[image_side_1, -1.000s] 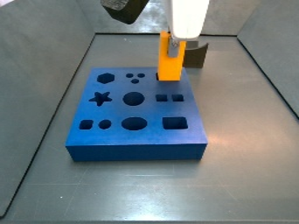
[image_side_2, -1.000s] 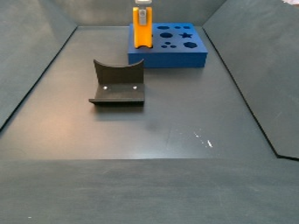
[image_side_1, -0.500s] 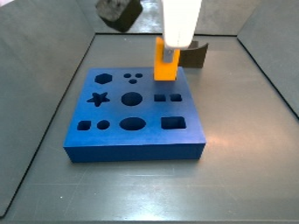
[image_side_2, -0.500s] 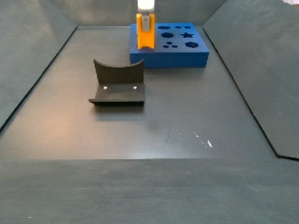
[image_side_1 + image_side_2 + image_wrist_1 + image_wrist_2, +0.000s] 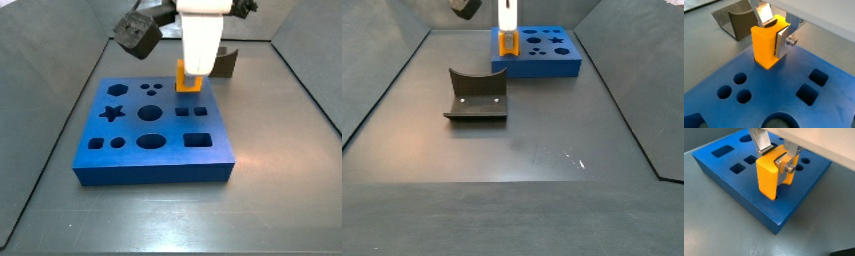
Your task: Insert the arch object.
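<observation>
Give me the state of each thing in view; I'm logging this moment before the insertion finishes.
gripper: shut on the arch object, above the far side of the blue board.
arch object: upright, held between the fingers, lower end at a hole in the board; depth of insertion cannot be told.
blue board: flat on the floor, its other holes empty.
dark grey block: on the floor, apart from the board, untouched.

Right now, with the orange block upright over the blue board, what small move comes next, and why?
Probably keep pressing straight down: the end effector grips the orange block upright, its lower end already at a hole in the board, most of it above.
</observation>
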